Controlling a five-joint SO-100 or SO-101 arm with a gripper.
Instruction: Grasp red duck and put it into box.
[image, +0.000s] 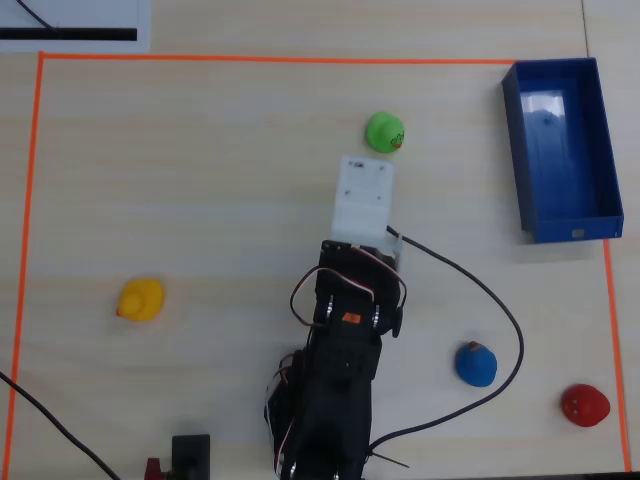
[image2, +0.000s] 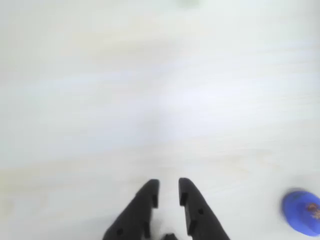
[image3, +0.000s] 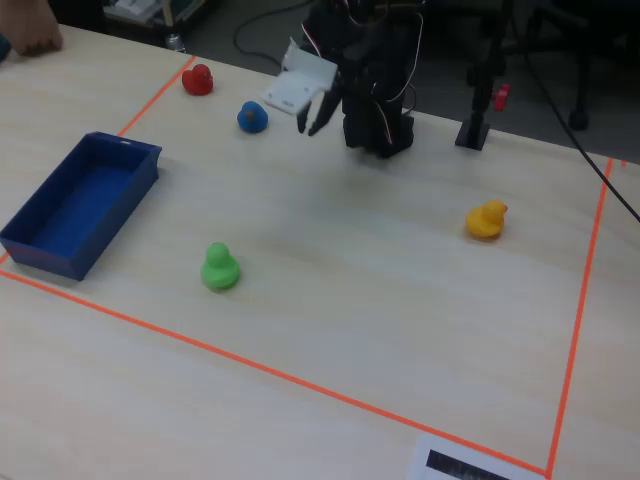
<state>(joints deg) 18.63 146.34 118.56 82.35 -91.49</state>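
The red duck (image: 585, 404) sits near the lower right corner of the orange-taped area in the overhead view. In the fixed view it (image3: 197, 79) is at the far left. The blue box (image: 520, 150) stands empty at the upper right in the overhead view and at the left in the fixed view (image3: 60, 255). My gripper (image2: 169, 187) hangs above bare table in the middle, well away from the red duck. Its jaws stand a little apart with nothing between them. It also shows in the fixed view (image3: 315, 118). In the overhead view the white wrist mount (image: 362, 198) hides the fingers.
A blue duck (image: 476, 364) lies between my arm and the red duck and shows at the wrist view's lower right (image2: 301, 211). A green duck (image: 384, 132) sits just beyond the wrist mount. A yellow duck (image: 141, 299) is on the left. A cable (image: 500, 310) loops beside the arm.
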